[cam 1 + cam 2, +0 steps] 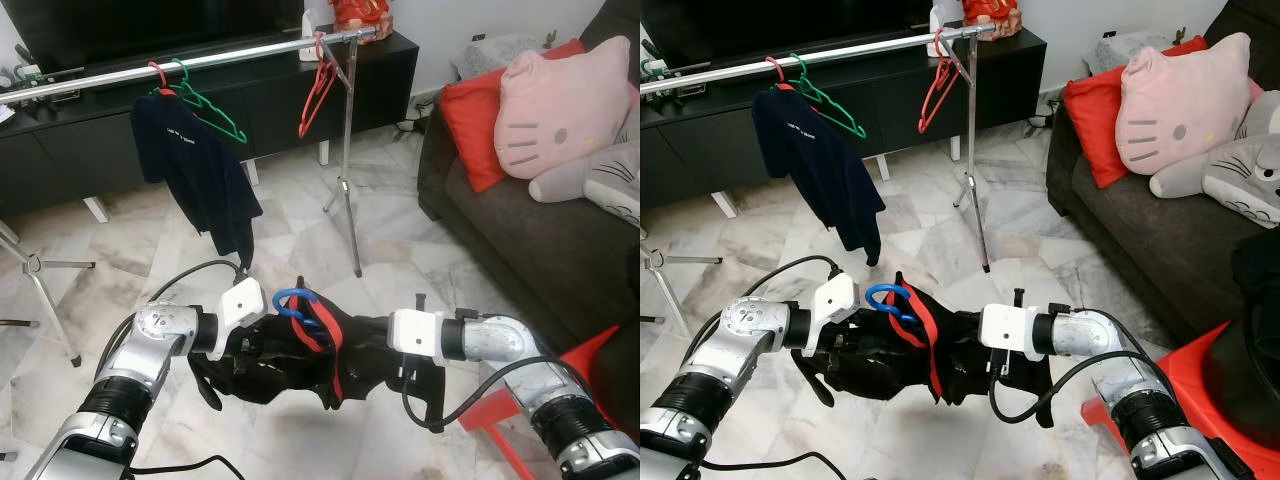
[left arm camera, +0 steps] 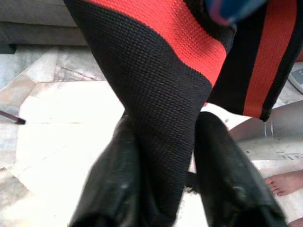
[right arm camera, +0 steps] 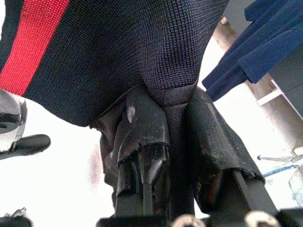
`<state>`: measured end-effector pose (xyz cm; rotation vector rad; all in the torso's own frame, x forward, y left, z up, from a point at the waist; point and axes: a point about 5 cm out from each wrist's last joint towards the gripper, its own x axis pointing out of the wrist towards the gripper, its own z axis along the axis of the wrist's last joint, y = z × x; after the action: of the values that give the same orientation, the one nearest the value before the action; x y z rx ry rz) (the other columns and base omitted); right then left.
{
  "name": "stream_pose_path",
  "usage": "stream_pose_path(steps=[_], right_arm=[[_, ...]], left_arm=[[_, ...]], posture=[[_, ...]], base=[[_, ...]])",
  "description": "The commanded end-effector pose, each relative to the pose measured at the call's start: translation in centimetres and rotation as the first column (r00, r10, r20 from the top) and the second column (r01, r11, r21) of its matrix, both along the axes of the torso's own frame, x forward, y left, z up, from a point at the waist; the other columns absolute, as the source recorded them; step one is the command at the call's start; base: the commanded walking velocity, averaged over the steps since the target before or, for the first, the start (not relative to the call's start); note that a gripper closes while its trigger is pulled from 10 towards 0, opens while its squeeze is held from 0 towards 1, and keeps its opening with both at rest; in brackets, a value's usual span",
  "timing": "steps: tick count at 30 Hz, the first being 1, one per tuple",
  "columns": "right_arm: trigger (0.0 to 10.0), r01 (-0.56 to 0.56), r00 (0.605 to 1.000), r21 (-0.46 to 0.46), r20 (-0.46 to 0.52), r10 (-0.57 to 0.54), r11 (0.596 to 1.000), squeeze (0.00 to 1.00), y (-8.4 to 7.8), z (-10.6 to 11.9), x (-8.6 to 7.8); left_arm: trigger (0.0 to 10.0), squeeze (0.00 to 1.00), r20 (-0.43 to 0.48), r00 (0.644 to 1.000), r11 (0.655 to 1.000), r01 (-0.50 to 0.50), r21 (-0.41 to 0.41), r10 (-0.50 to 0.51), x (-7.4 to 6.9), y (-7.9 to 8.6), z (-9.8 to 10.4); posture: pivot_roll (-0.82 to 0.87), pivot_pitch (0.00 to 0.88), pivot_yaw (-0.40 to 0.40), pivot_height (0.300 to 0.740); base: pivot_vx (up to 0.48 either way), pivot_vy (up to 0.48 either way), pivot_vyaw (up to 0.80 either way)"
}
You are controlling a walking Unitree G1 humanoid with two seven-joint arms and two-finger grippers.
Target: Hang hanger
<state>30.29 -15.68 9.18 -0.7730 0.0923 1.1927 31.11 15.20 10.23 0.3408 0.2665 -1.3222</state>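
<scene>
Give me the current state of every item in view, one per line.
Black-and-red garment: on the blue hanger, stretched between both pincers, off the rail.
Left pincer: shut on garment.
Right pincer: shut on garment.
Navy shirt: hanging on rail.
Green hanger: hung, bare.
Red hanger: hung, bare.

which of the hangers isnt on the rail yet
The blue hanger, inside the black and red garment held between both grippers. The green hanger and the red hanger hang on the rail.

We had two silver arms with white wrist blocks, ribbed black collars and looping black cables; each gripper, left (image 2: 163, 189) and right (image 3: 175, 156), had glossy black fingers.
</scene>
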Motion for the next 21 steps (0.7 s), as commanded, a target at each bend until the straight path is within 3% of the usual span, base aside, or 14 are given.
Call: stream_pose_path(steps=[1,19,20,21], right_arm=[[0.0,0.012,0.999,0.069,0.032,-0.014,0.998,0.0,0.37,0.82,0.24],[0.0,0.012,1.0,0.075,-0.001,-0.012,0.997,0.0,0.56,0.43,0.18],[5.4,0.013,1.0,0.078,-0.009,-0.012,0.997,0.57,0.62,0.39,0.18],[5.4,0.014,1.0,0.08,-0.014,-0.013,0.997,0.57,0.66,0.37,0.18]], left_arm=[[0.0,0.0,-0.019,0.999,0.999,0.051,0.004,-0.051,-0.45,-0.37,-0.14],[0.0,0.0,-0.071,0.993,0.995,0.096,-0.003,-0.096,-1.03,-0.32,-0.28],[0.0,0.0,-0.073,0.992,0.995,0.099,-0.003,-0.099,-1.08,-0.32,-0.3],[0.0,0.0,-0.075,0.992,0.995,0.1,-0.002,-0.1,-1.11,-0.31,-0.32]], posture=[[-0.08,0.086,0.055,0.74],[-0.07,0.075,0.048,0.74],[-0.07,0.075,0.048,0.74],[-0.07,0.075,0.048,0.74]], base=[[0.0,0.0,0.0],[0.0,0.0,0.0],[0.0,0.0,0.0],[0.0,0.0,0.0]])
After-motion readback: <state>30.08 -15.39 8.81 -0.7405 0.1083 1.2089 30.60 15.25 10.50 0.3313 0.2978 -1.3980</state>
